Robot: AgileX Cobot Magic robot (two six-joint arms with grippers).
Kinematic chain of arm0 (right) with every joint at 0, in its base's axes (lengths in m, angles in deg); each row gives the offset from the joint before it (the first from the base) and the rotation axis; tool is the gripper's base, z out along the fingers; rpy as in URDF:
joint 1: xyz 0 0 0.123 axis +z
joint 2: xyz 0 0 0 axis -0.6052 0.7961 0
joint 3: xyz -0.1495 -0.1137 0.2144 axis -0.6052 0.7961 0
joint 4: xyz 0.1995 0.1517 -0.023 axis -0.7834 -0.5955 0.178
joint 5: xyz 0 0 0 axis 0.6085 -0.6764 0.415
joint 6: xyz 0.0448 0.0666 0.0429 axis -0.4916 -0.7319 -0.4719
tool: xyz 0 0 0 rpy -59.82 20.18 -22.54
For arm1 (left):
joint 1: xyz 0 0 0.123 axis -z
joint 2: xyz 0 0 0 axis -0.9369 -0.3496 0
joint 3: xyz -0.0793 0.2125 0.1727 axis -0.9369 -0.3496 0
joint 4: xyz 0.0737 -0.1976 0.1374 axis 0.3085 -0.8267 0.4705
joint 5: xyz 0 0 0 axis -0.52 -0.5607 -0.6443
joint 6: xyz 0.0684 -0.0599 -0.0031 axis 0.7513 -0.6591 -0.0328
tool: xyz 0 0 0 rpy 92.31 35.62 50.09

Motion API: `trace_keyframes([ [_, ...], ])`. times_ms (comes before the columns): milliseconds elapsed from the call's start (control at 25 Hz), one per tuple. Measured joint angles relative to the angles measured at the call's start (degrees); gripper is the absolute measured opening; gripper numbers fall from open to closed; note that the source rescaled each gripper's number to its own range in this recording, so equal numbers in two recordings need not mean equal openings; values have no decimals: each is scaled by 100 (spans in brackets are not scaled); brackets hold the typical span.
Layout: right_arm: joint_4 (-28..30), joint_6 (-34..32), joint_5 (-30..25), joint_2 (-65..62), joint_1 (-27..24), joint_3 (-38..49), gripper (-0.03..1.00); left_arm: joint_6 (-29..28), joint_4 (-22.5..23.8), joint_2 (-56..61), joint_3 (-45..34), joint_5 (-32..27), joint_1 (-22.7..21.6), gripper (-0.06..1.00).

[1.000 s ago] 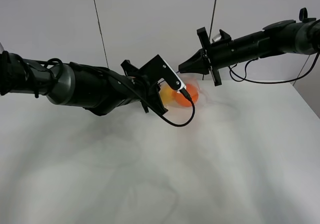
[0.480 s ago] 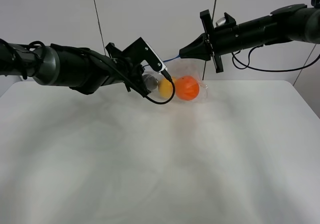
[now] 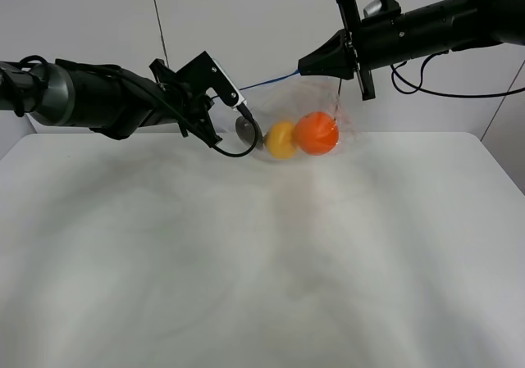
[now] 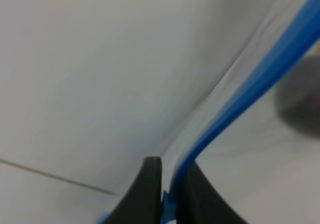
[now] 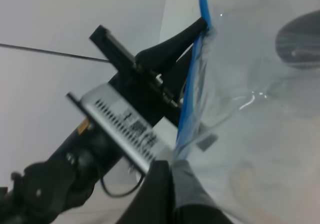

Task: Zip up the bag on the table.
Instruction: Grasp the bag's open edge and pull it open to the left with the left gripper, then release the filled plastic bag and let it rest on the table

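The clear bag (image 3: 283, 110) hangs in the air above the white table (image 3: 262, 261), stretched between both grippers by its blue zipper strip (image 3: 258, 83). An orange (image 3: 317, 133), a yellow pear (image 3: 280, 140) and a dark eggplant (image 3: 245, 128) sag in it. My left gripper (image 3: 213, 99) is shut on the strip's left end; the left wrist view shows the strip (image 4: 250, 89) pinched in the gripper (image 4: 167, 199). My right gripper (image 3: 302, 65) is shut on the strip's right end, as the right wrist view shows (image 5: 175, 184), with the strip (image 5: 192, 84) running to the left gripper (image 5: 200, 27).
A pale wall with two thin dark vertical lines (image 3: 160, 24) stands behind the table. The left arm's black cable (image 3: 238, 149) loops down beside the bag. The table's far edge (image 3: 410, 134) runs behind the lower part of the hanging bag.
Both grippers have risen and lifted the bag off the table. The left gripper has moved left, away from the right one, and the blue strip now runs taut between them.
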Motion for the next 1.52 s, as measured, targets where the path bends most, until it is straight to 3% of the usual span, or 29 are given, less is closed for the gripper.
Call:
trace_keyframes([
  [360,70,-37,-5,-320,0,0,0,0,7,0,6,-32,-548,0],
  [760,117,-41,64,-327,18,0,0,18,31,59,18,-675,-885,0],
  [1000,149,-41,55,-327,18,0,0,3,19,59,18,-726,-900,2],
  [1080,156,-41,-71,-339,-7,0,0,-88,-5,45,18,-597,-964,13],
  [1200,150,-41,-143,-396,-47,-6,0,-259,-23,-5,13,-544,-1091,54],
  [1320,150,-36,-173,-404,-47,-7,0,-501,-23,-5,13,-578,-1091,85],
  [1400,150,-36,-173,-404,-47,-7,0,-626,-29,-5,13,-597,-1091,94],
  [1520,156,-17,-173,-404,-47,-7,0,-677,-41,71,13,-869,-1091,99],
])
